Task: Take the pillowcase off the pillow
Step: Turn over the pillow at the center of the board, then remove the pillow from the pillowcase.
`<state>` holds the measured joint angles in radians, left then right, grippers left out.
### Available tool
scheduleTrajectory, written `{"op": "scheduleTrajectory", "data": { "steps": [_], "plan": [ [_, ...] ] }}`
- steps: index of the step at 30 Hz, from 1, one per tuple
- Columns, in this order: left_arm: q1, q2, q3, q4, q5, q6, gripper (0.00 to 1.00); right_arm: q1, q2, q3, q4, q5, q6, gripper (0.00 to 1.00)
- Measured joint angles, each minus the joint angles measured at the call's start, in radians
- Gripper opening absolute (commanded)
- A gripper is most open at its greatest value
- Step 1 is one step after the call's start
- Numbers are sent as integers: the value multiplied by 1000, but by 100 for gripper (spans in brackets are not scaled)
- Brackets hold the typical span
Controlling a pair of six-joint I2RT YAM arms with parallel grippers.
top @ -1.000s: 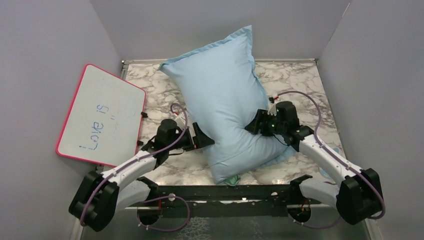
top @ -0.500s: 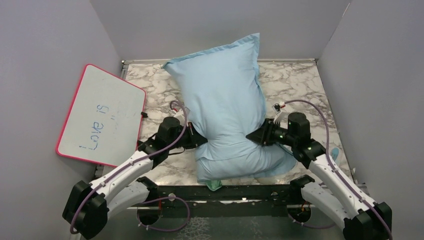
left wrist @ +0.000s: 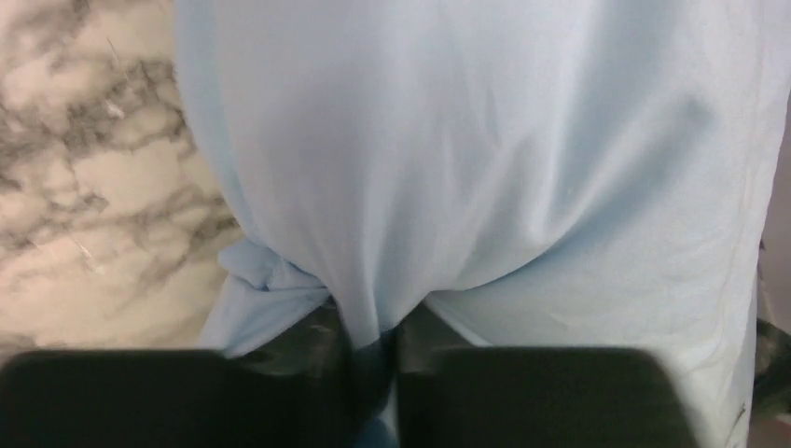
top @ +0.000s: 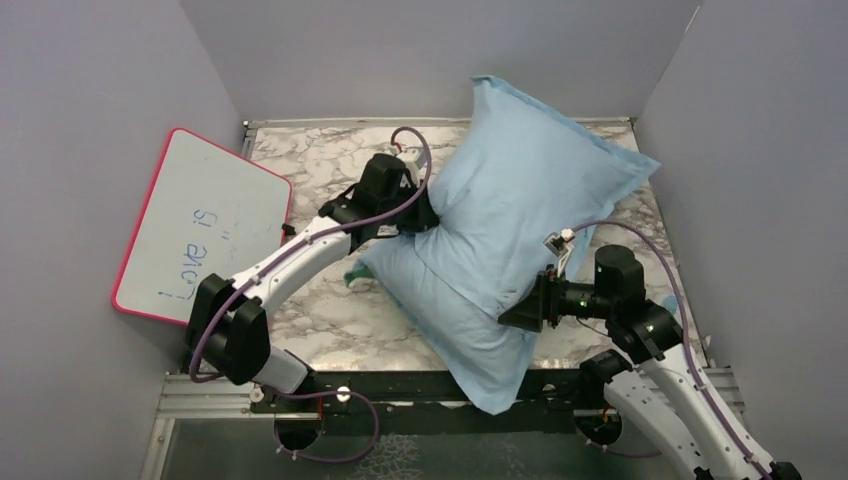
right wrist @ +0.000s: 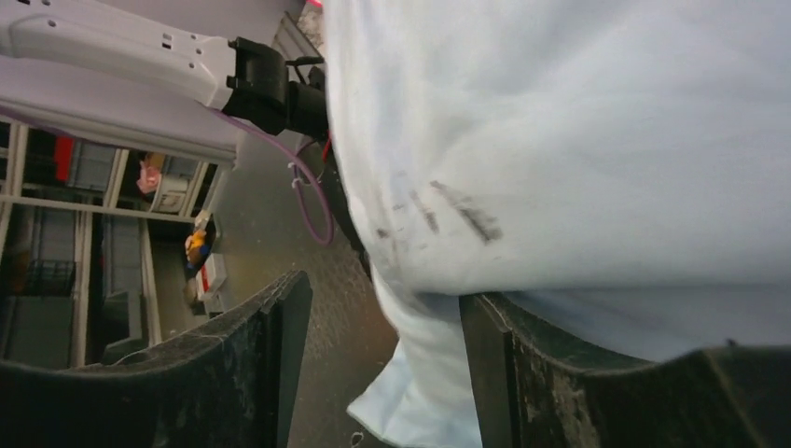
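The light blue pillowcase [top: 520, 200] covers the pillow, which is hidden inside it. The bundle lies diagonally from the back right wall to the table's front rail. A small teal patch of the case's other face [top: 355, 272] shows at its left edge. My left gripper [top: 432, 215] is shut on a pinched fold of the pillowcase [left wrist: 466, 140], with cloth squeezed between the jaws [left wrist: 373, 359]. My right gripper [top: 515, 312] stands open at the bundle's right side. Loose pillowcase cloth [right wrist: 578, 121] drapes over one finger [right wrist: 522, 373], and the jaws [right wrist: 382, 364] are wide apart.
A pink-framed whiteboard [top: 205, 235] leans at the left wall. Grey walls close in the marble table [top: 320, 170] on three sides. The bundle's lower corner [top: 495, 400] overhangs the black front rail between the arm bases.
The bundle swung from upright at centre to a diagonal leaning right. My left arm stretched toward the back holding the cloth. My right gripper pulled back toward the front.
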<state>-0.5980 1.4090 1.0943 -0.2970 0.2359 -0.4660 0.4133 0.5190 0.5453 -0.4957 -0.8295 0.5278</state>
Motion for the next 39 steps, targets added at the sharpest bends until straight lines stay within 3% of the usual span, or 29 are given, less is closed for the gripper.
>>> {"op": "scheduleTrajectory", "data": {
  "steps": [4, 5, 9, 19, 21, 27, 31, 34, 35, 38, 39],
  "plan": [
    [2, 104, 195, -7, -90, 51, 95, 4, 42, 167, -145, 120, -53, 75],
    [4, 101, 216, -5, -111, 58, 99, 5, 48, 204, -158, 141, -62, 75],
    [24, 7, 190, 5, -192, 65, 99, 5, 87, 342, -189, 183, -104, 75],
    [126, -473, -222, -8, -257, -80, 99, 21, 385, 499, -208, 275, -176, 73],
    [126, -536, -286, -14, -255, -108, 99, 90, 472, 552, -212, 378, -182, 74],
    [126, -760, -488, -43, -228, -160, 99, 527, 759, 811, -253, 791, -228, 73],
    [126, -785, -495, -46, -203, -162, 99, 566, 917, 898, -284, 1060, -253, 61],
    [126, -790, -497, -46, -192, -174, 99, 559, 977, 879, -283, 1170, -256, 54],
    [126, -793, -501, -47, -188, -179, 99, 558, 981, 861, -273, 1189, -251, 48],
    [126, -815, -512, -52, -169, -188, 99, 560, 967, 802, -219, 1221, -230, 13],
    [126, -822, -513, -53, -163, -188, 99, 562, 956, 776, -193, 1226, -224, 6]
  ]
}}
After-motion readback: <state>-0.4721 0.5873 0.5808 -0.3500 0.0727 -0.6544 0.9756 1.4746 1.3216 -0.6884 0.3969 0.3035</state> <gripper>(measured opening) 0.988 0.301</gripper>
